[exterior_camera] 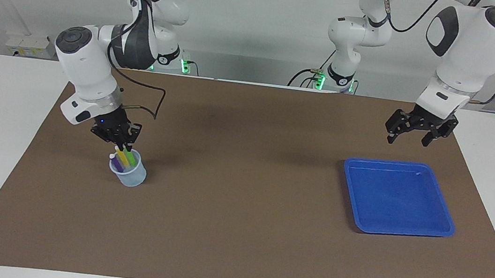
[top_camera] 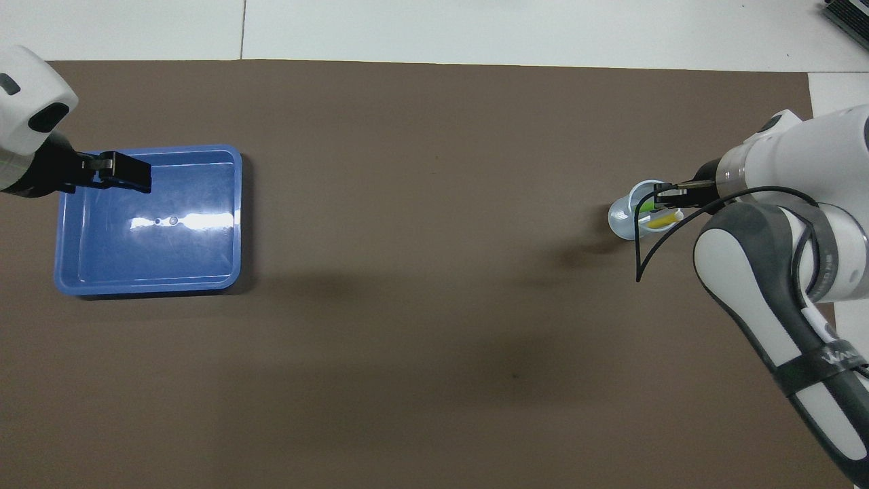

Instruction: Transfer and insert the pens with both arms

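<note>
The right gripper (exterior_camera: 124,145) hangs just above the cup (exterior_camera: 128,174), its jaws state unclear, touching or just off the top of the green pen (exterior_camera: 130,157), which leans upright in the cup directly beneath it beside the yellow and purple pens, while the left gripper (exterior_camera: 410,136) waits wide open near the tray (exterior_camera: 434,231).

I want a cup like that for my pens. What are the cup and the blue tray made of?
The cup looks like thin, cloudy plastic: the pens show only at its open mouth, not through its wall. The blue tray looks like smooth, glossy plastic, since the overhead view shows bright light glare on its floor. Neither can be told for sure.
</note>
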Controlling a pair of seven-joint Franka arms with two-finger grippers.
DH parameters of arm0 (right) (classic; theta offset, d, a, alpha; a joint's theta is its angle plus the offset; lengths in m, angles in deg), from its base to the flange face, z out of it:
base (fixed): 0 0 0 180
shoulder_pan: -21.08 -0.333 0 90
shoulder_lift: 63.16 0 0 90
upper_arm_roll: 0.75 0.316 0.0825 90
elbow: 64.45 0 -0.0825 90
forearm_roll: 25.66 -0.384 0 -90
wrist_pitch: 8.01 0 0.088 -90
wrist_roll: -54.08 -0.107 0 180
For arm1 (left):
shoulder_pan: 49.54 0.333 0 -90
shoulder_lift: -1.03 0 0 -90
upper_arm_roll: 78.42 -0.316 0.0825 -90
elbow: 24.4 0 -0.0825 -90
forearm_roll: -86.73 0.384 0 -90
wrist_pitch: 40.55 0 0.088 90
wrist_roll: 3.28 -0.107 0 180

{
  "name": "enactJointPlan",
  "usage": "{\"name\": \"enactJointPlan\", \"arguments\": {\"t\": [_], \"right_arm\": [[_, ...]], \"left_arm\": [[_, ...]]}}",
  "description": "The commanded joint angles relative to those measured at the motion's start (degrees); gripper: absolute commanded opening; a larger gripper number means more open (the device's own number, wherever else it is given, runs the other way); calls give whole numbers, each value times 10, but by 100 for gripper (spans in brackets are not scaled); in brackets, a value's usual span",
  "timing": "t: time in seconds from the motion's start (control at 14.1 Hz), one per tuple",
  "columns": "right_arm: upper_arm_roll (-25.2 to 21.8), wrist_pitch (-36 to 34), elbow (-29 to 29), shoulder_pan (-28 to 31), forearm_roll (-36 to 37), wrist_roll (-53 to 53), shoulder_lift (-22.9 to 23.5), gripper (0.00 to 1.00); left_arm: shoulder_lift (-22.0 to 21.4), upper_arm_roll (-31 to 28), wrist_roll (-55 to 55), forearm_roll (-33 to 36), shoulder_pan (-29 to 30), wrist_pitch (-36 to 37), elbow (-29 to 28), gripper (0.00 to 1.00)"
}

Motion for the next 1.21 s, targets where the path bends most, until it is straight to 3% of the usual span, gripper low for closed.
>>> {"name": "enactJointPlan", "arguments": {"t": [0.0,0.28,0.5,0.78,1.14], "right_arm": [[3,11,-4,2,13,-17,1,57],[3,-1,4,0,13,-18,0,58],[4,-37,30,-1,13,-17,-4,66],[5,-148,107,-5,13,-16,-8,99],[5,-238,131,-5,13,-9,-58,100]], "left_arm": [[-24,6,-5,9,1,8,-18,100],[-33,6,-10,9,1,22,-16,100],[-44,6,-39,9,0,24,-20,100],[-44,6,-49,9,1,25,-20,100],[-44,6,-47,9,1,24,-20,100]]}}
